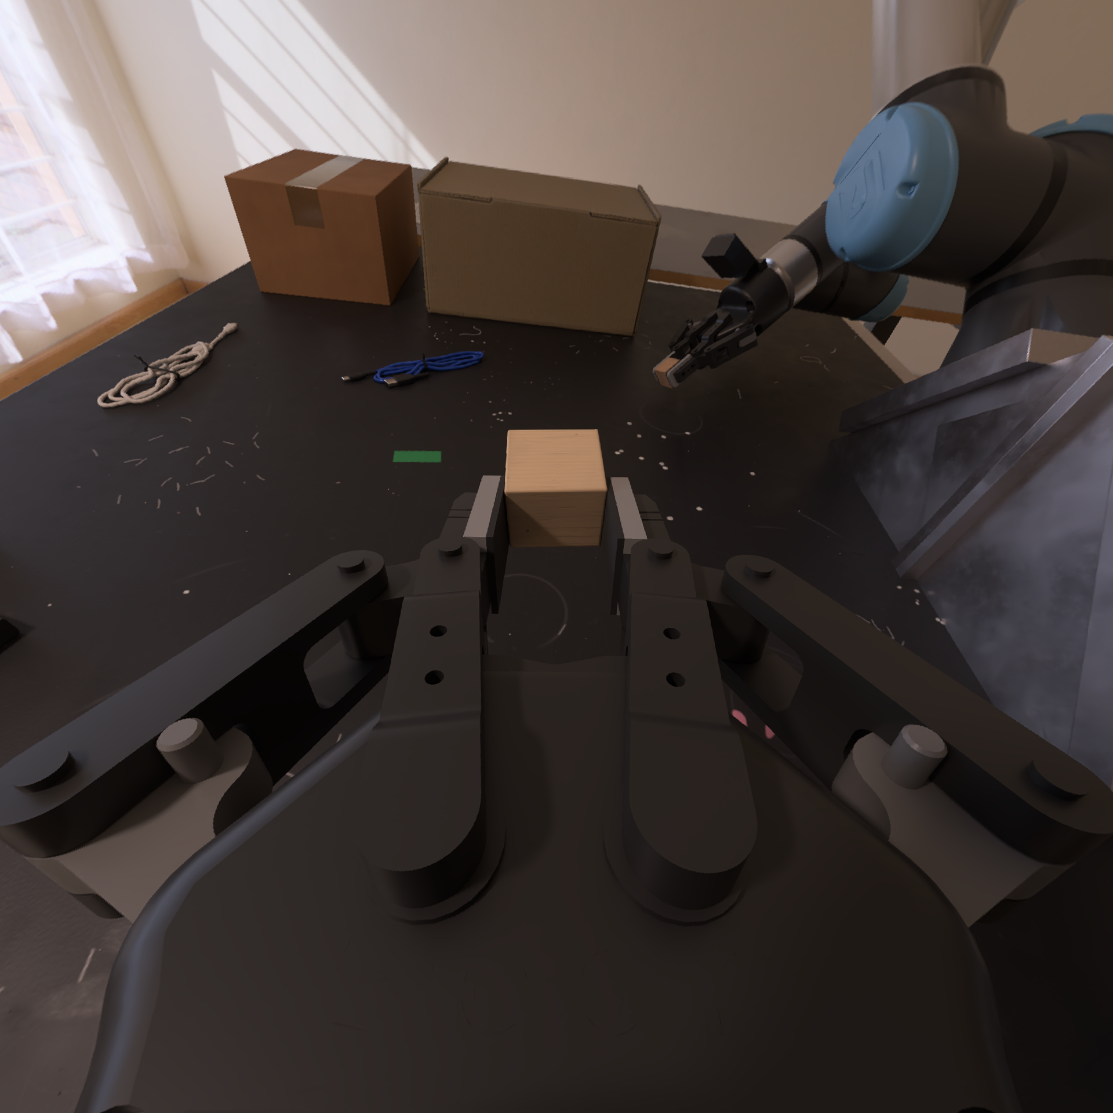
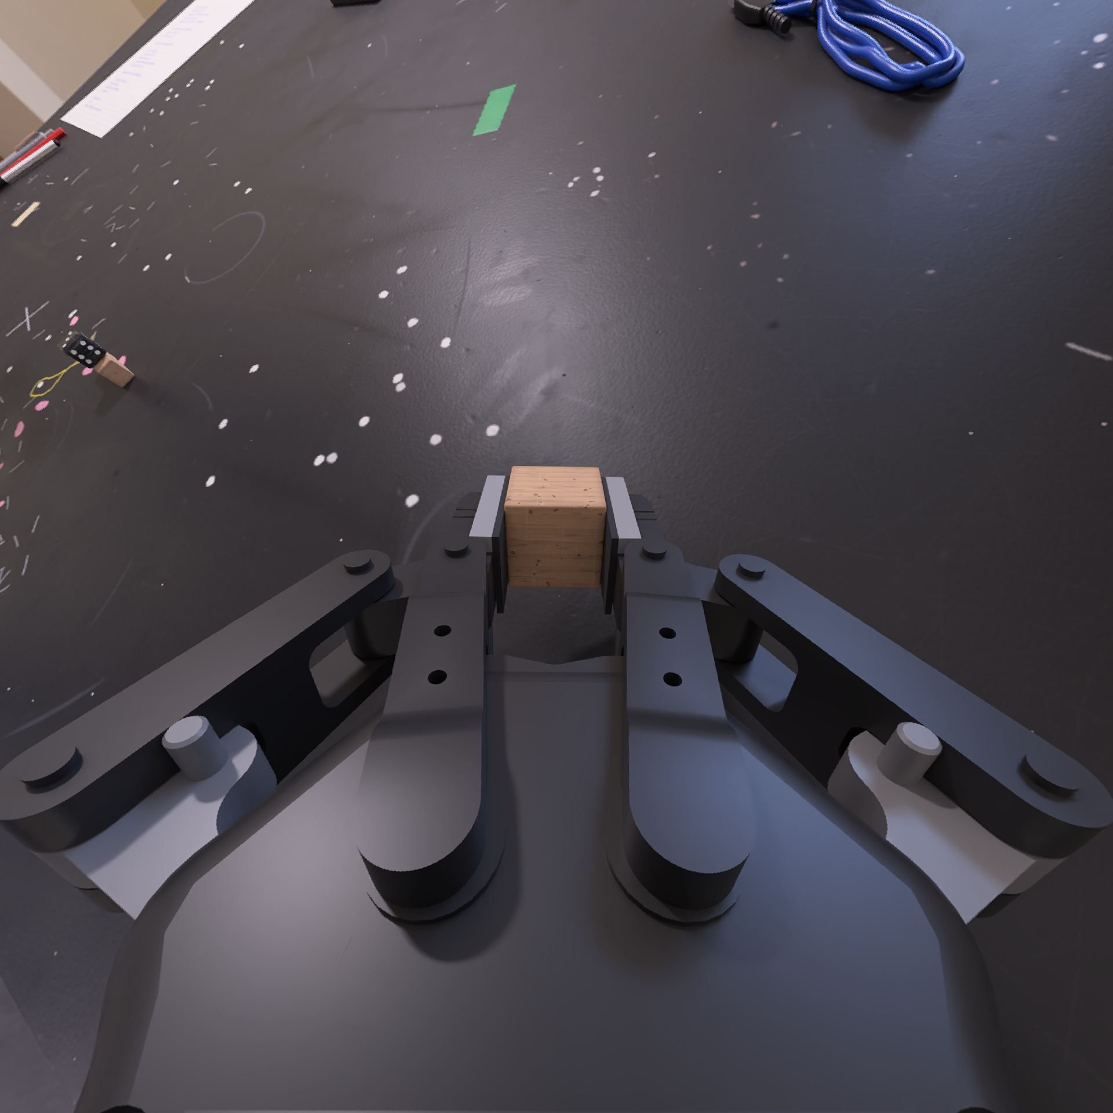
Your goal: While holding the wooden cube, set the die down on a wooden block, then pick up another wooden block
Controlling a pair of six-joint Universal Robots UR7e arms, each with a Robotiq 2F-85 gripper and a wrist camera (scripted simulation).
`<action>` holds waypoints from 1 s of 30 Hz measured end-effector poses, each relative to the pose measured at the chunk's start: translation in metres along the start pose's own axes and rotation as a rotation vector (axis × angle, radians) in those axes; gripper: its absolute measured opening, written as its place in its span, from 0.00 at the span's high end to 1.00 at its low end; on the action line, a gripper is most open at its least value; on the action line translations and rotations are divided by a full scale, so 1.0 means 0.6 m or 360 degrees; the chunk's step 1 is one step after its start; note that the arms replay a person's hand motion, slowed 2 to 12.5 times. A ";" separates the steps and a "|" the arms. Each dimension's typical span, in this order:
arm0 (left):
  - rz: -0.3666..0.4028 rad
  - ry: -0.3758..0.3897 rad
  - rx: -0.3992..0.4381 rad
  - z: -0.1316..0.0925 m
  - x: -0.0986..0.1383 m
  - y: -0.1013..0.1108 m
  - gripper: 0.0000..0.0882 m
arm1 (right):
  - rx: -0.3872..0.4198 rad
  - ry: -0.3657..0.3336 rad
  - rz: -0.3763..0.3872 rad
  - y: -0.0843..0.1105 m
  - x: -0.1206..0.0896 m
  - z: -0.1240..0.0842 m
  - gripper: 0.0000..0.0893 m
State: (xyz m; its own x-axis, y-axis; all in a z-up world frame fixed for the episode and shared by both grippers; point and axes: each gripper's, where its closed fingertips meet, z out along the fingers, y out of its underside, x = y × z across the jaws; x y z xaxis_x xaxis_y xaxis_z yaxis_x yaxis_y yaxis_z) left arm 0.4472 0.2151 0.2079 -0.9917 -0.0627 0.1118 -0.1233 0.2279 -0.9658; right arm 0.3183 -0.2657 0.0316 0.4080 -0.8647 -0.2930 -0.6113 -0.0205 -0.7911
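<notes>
My left gripper (image 1: 555,509) is shut on a pale wooden cube (image 1: 554,476) and holds it above the black table (image 1: 241,542). My right gripper (image 2: 554,515) is shut on a speckled wooden cube (image 2: 554,542), also held above the table. It shows far off in the left wrist view (image 1: 680,370) with its cube (image 1: 664,374). A black die with white pips (image 2: 84,349) rests on a small wooden block (image 2: 115,369) at the far left of the right wrist view, well away from both grippers.
Two cardboard boxes (image 1: 325,229) (image 1: 536,247) stand at the table's back. A coiled white rope (image 1: 162,370), a blue cable (image 1: 427,367) (image 2: 885,45) and a green tape strip (image 1: 417,456) (image 2: 495,109) lie on the table. A paper sheet (image 2: 144,66) and pens (image 2: 30,156) lie at one edge. The right arm's grey base (image 1: 1012,482) is at the right.
</notes>
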 end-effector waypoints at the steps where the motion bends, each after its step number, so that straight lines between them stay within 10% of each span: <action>1: 0.0004 -0.0005 -0.0013 0.002 0.002 0.002 0.69 | 0.0000 0.0000 0.0000 0.000 0.000 0.000 0.72; 30: 0.0152 -0.0166 -0.0316 0.068 0.058 0.060 0.69 | -0.0008 0.0004 -0.0007 0.001 0.000 0.001 0.72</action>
State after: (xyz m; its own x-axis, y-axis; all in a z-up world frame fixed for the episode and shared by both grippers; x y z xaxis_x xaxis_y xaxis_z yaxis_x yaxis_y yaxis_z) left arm 0.4098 0.1815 0.1675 -0.9915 -0.1296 -0.0127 -0.0438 0.4237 -0.9047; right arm 0.3182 -0.2654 0.0309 0.4090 -0.8657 -0.2885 -0.6129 -0.0264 -0.7897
